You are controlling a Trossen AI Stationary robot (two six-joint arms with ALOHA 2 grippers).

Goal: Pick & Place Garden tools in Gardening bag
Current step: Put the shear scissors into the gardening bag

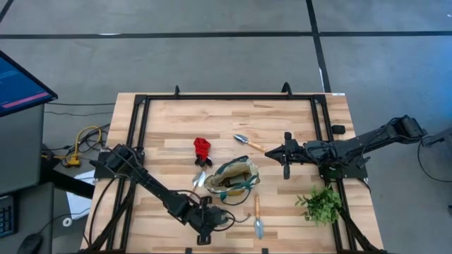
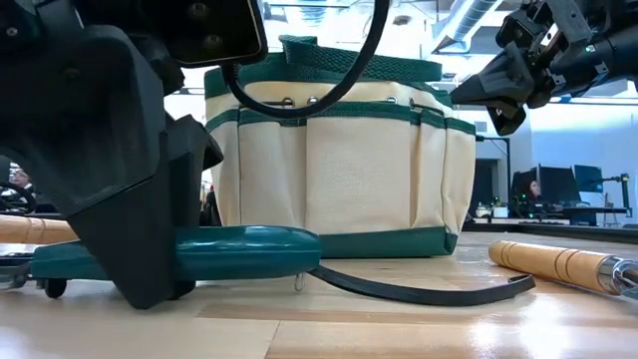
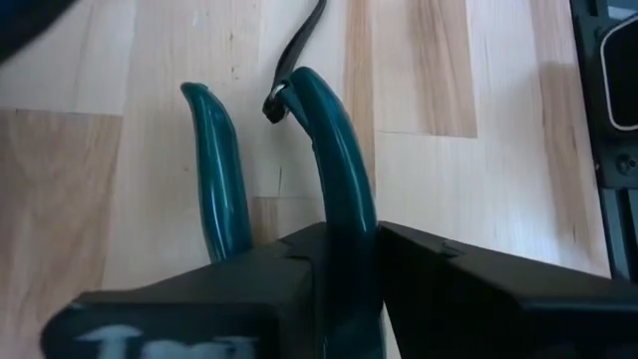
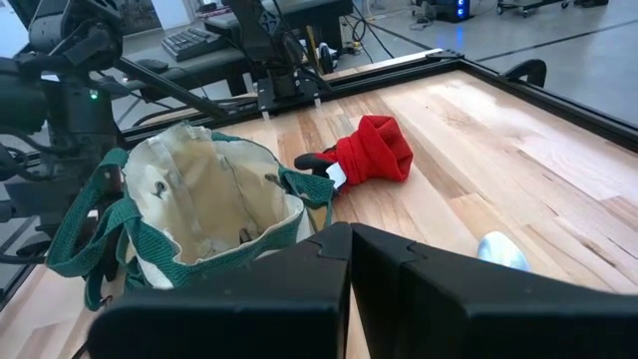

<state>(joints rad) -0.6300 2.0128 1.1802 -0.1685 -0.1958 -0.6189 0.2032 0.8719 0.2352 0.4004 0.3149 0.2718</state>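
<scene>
— What's the biggest thing on the table (image 1: 176, 116)?

— The gardening bag (image 1: 236, 176), upright near the middle, mouth open.

— And my arms?

— My left gripper (image 3: 344, 261) is down at the front edge beside the bag, fingers clamped on one handle of the teal-handled pruners (image 3: 334, 170), which lie flat on the wood. My right gripper (image 1: 272, 151) hovers beyond the bag, fingers together, holding nothing.

— Smaller things?

— A trowel (image 1: 249, 142) lies just beside that gripper; the red item (image 1: 203, 149) sits near the bag.

1 bag (image 1: 236, 178), 3 trowels (image 1: 248, 143) (image 1: 258, 220), 1 teal pruners (image 3: 329, 170), 1 red item (image 1: 203, 149), 1 plant sprig (image 1: 321, 204)
</scene>
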